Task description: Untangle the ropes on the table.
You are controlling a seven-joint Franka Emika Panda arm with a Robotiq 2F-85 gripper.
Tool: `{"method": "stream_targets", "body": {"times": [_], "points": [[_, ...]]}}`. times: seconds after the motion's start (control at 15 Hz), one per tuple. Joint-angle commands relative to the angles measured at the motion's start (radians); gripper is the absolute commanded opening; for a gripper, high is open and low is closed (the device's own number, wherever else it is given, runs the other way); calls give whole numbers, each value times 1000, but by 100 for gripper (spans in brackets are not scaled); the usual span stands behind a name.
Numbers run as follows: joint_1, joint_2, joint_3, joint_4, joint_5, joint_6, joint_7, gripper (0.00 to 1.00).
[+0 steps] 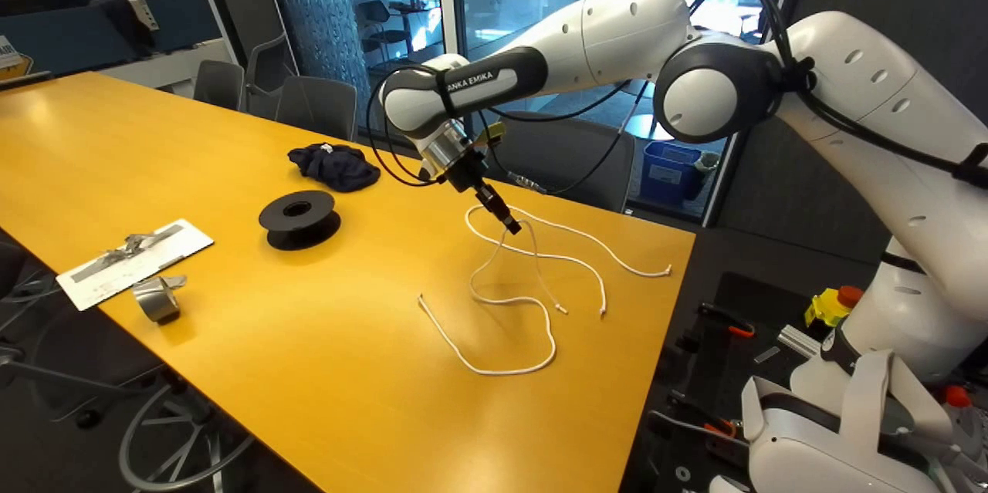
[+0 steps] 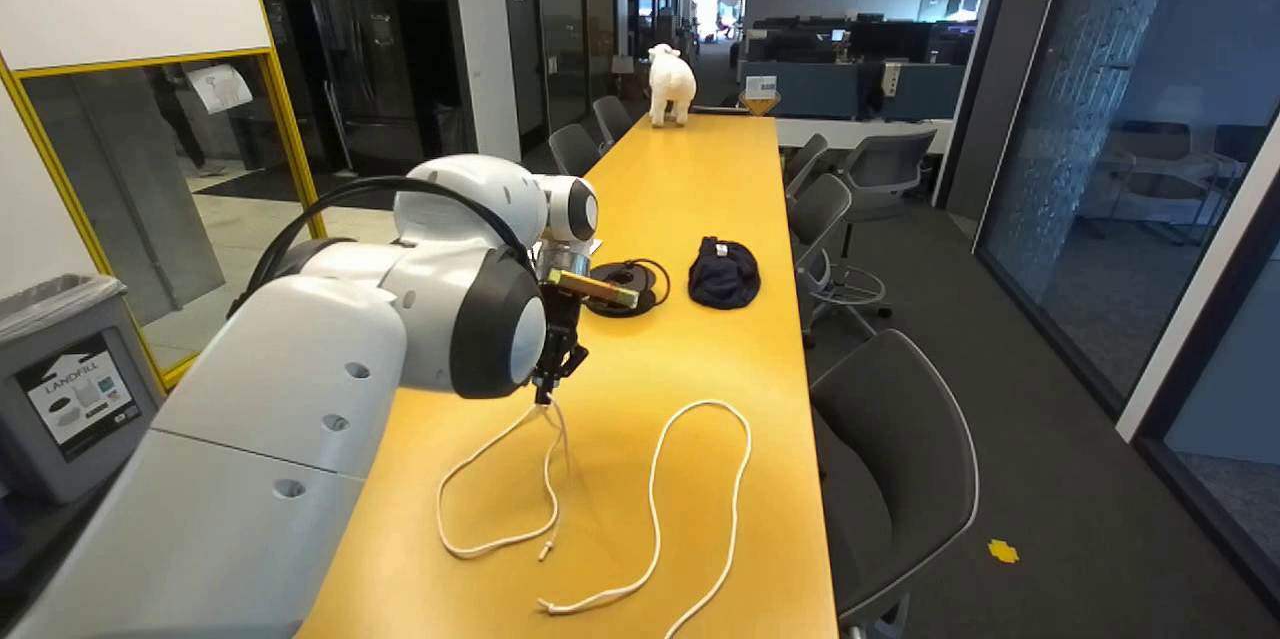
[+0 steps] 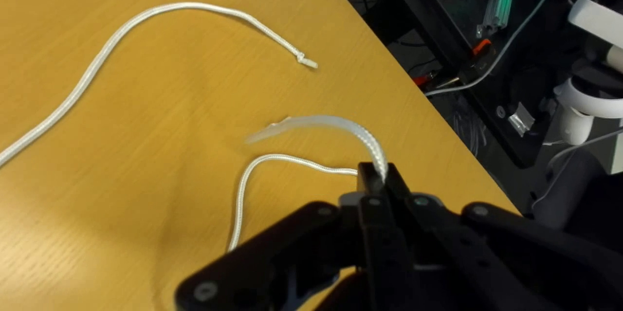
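"Separating the held rope from the free rope is the step now, I'd say. How do they lie?"

"In an exterior view the held one is on the left, partly lifted; the free one lies right of it, bent round at the far end. A gap shows between them."

"And the gripper?"

"Clamped on the held rope, above the table. A knotted tail dangles on the near side; I can't tell whether its tip touches down."

"So how would you finish?"

"Ease left first. That tail could swing right and fall across the free rope. Then lower slowly, let the tail settle on its own side, and only then let go. Lift away straight up, so nothing snags."

"Why not drag it to the far side?"

"It would likely straighten fine, but the black spool sits up there, with a dark cloth to its right. Left seems the safer way."
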Motion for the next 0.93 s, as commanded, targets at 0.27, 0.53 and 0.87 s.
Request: {"method": "stream_targets", "body": {"times": [0.27,0.53,0.87], "points": [[73,195,-1,269,-46,-81,-150,1],[88,254,-9,342,-44,-56,-202,1],[73,263,-22,390,-59,79,-210,1]]}}
